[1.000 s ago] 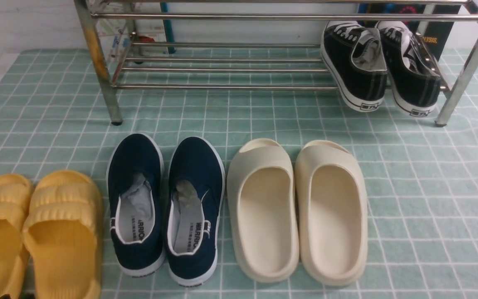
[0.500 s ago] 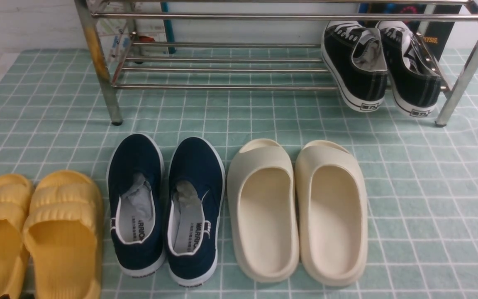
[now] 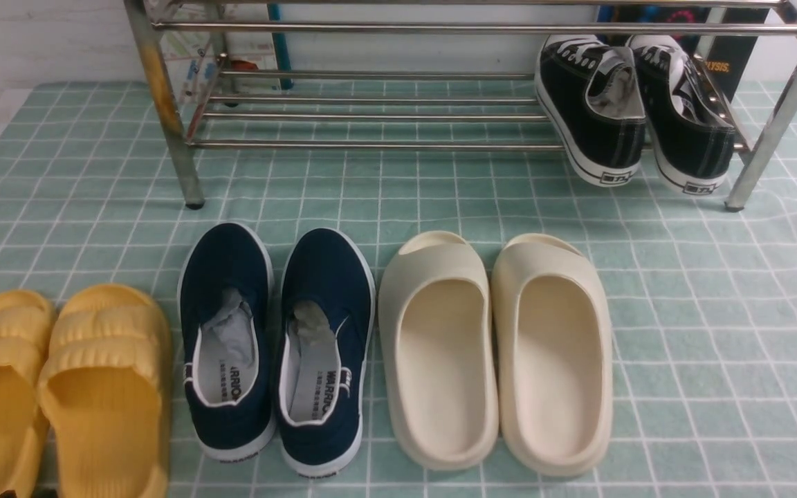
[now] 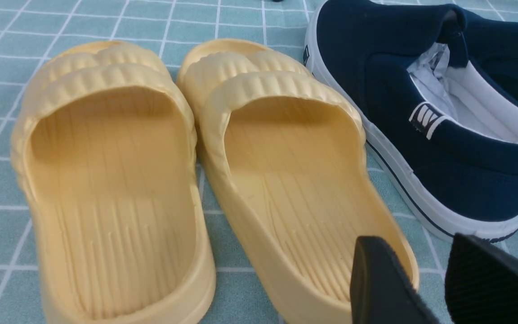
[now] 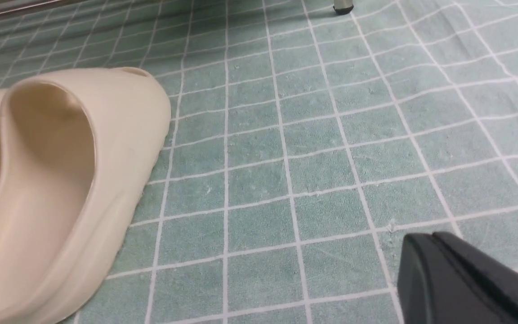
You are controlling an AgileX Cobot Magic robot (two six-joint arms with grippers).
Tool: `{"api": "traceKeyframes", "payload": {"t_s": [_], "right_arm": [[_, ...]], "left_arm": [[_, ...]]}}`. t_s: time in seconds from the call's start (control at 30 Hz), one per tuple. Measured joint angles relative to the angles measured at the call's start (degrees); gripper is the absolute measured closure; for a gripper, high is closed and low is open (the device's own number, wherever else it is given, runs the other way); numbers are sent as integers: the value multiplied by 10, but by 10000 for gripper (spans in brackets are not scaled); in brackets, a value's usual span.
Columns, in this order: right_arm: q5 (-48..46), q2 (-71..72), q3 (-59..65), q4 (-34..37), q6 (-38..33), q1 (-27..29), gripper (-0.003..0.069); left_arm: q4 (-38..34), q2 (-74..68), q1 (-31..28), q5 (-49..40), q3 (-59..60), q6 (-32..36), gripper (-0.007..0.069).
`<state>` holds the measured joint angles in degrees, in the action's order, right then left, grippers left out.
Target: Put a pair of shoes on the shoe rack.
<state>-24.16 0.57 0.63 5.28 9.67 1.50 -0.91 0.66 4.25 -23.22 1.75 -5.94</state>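
1. Surface: pale green towelling cloth with a white grid [image 3: 717, 311], laid flat and lightly creased at the right. White wall [image 3: 39, 41] behind, at 12 o'clock.
2. Wide low shoe rack of shiny steel tubes [image 3: 371, 144], at 12 o'clock of the front view; its left front leg [image 3: 163, 104] is rust-stained. Its top is cut off by the frame edge.
3. Pair of black canvas low-top sneakers with white laces and white soles [image 3: 596, 117], side by side on the lower bar shelf at 1 o'clock, heels toward the camera and overhanging the front bar. Toes partly hidden behind an upper bar.
4. Navy laceless slip-on shoes with white soles [image 3: 274, 346], on the cloth at 7 o'clock, paper stuffed inside.
5. Cream moulded slides [image 3: 495, 353], just beside the navy pair, near centre.
6. Yellow ribbed slides [image 3: 59, 387], at 8 o'clock, cut off by the left and bottom edges.
7. Printed paper and dark boxes behind the rack: too obscured to identify.
8. Left gripper [image 4: 439, 279]: black fingers apart, holding nothing, above the heel of a yellow slide and next to a navy shoe.
9. Right gripper [image 5: 461, 279]: only one black block shows over bare cloth; the jaws are shut.
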Motion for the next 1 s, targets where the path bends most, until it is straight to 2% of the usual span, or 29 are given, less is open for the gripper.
{"api": "traceKeyframes", "payload": {"t_s": [0.63, 0.77, 0.87, 1.0], "right_arm": [[2, 0, 0, 0, 0, 0, 661], [10, 0, 0, -32, 0, 0, 661], [17, 0, 2, -84, 3, 0, 664], [19, 0, 2, -99, 5, 0, 663]], "left_arm": [[0, 0, 0, 0, 0, 0, 386], [0, 0, 0, 0, 0, 0, 386], [0, 0, 0, 0, 0, 0, 386], [0, 0, 0, 0, 0, 0, 386]]}}
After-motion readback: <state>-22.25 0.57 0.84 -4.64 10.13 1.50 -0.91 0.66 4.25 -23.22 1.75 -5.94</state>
